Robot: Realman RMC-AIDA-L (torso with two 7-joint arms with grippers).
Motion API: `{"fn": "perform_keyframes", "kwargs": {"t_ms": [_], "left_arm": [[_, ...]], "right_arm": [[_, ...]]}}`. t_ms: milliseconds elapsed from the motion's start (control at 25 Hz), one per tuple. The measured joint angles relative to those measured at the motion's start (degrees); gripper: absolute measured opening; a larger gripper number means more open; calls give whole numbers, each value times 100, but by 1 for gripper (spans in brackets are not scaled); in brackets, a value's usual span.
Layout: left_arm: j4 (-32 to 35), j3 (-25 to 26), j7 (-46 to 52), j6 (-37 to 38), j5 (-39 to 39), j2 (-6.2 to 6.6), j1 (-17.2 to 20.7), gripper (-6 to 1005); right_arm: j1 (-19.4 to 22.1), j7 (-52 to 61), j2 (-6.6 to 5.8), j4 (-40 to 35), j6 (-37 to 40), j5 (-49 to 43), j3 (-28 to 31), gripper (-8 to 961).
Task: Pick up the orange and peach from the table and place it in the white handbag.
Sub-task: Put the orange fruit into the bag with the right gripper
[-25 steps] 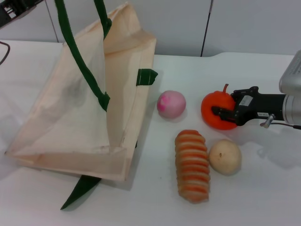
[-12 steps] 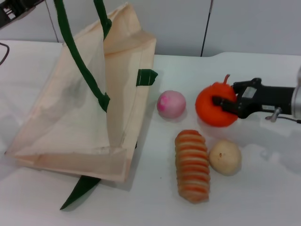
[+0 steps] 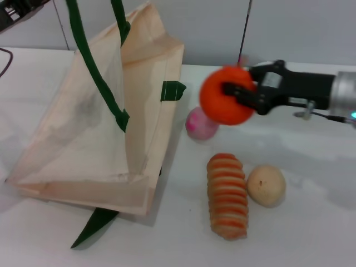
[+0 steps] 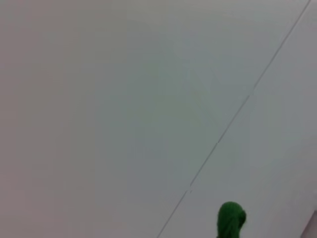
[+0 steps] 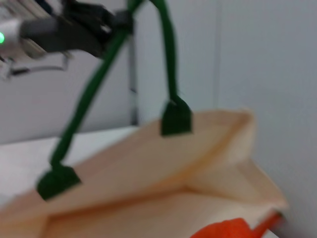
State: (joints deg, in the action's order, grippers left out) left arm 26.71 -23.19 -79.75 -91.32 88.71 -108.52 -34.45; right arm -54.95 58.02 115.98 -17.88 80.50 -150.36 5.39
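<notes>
Head view: the right pincer (image 3: 236, 95) is clamped on the orange (image 3: 222, 105), which hangs in the air clear of the worktop (image 3: 311, 211), above and just in front of the peach (image 3: 198, 125). The peach rests on the worktop beside the white handbag (image 3: 94, 139), partly hidden behind the orange. The handbag stands propped open, its dark green strap (image 3: 92, 67) pulled up toward the top left corner, where a dark part of the left arm shows. Nearer the camera lie a striped loaf (image 3: 227, 194) and a beige round fruit (image 3: 266, 185), side by side and touching or nearly so.

Left wrist view: almost only pale wall, with a bit of green strap (image 4: 231, 219) at the edge. The left pincer's own fingers are not shown here.

Right wrist view: the handbag's cream mouth (image 5: 163, 168) fills the lower half, with two green tabs and the strap rising from them to the left pincer (image 5: 116, 20), which seems to hold the strap, though whether its fingers are together I cannot tell. A sliver of the orange (image 5: 223, 230) shows at the edge
</notes>
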Motion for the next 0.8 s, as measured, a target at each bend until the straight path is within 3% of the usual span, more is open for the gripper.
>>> {"fn": "perform_keyframes", "kwargs": {"t_ms": [440, 800], "left_arm": [[0, -24, 79, -228, 13, -39, -178, 121], [0, -65, 99, -237, 15, -93, -322, 122]], "right_arm": [[-1010, -188, 25, 1249, -1080, -30, -531, 205], [-1494, -200, 45, 1780, -1886, -38, -800, 121]]}}
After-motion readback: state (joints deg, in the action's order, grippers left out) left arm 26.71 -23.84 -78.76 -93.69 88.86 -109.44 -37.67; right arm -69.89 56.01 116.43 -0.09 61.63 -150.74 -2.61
